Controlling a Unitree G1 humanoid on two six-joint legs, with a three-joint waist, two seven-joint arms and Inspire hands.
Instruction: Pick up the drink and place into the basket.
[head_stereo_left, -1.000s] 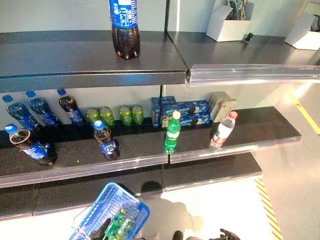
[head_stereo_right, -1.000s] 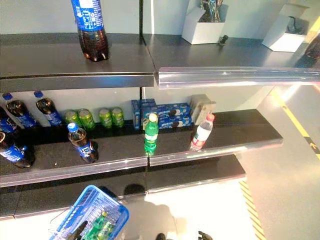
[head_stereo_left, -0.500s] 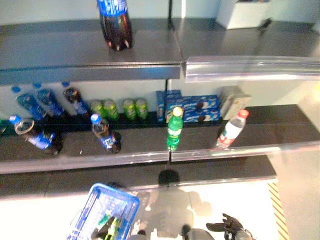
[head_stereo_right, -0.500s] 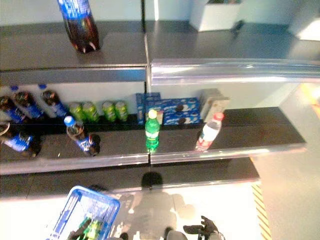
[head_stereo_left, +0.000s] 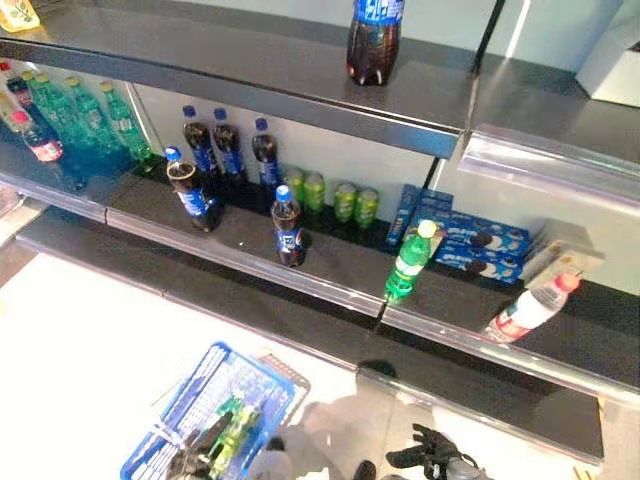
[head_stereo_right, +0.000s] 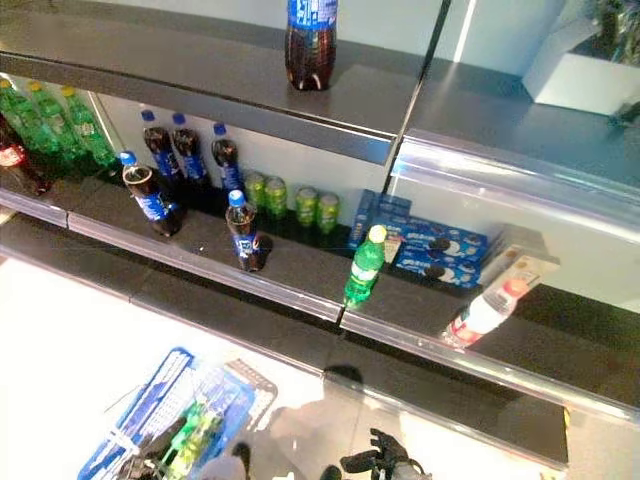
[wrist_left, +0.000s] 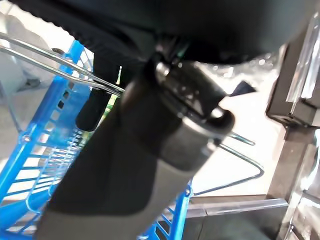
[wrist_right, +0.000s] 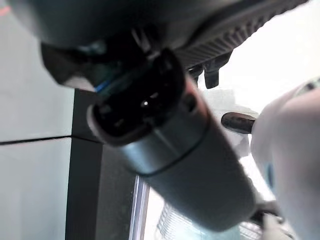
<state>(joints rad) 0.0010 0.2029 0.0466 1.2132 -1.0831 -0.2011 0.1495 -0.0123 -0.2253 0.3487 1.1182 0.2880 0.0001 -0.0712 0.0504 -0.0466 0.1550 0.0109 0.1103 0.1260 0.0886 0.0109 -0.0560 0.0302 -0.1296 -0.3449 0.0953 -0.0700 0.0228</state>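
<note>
Green plastic bottle (head_stereo_left: 408, 268) upright at front edge of middle shelf (head_stereo_left: 240, 245), well apart from splayed, empty right hand (head_stereo_left: 428, 458) and blue basket (head_stereo_left: 200, 380) hooked in curled left hand (head_stereo_left: 200, 452); likely light, stiff, slick, so best gripped mid-body.

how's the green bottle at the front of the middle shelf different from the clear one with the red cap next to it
The green bottle stands upright; the clear bottle stands upright too. The green bottle has a yellow cap and green body; the clear bottle has a red cap and a red and white label. The green bottle sits nearer the shelf's seam; the clear bottle is further toward the robot's right. Both rest at the middle shelf front lip.
</note>
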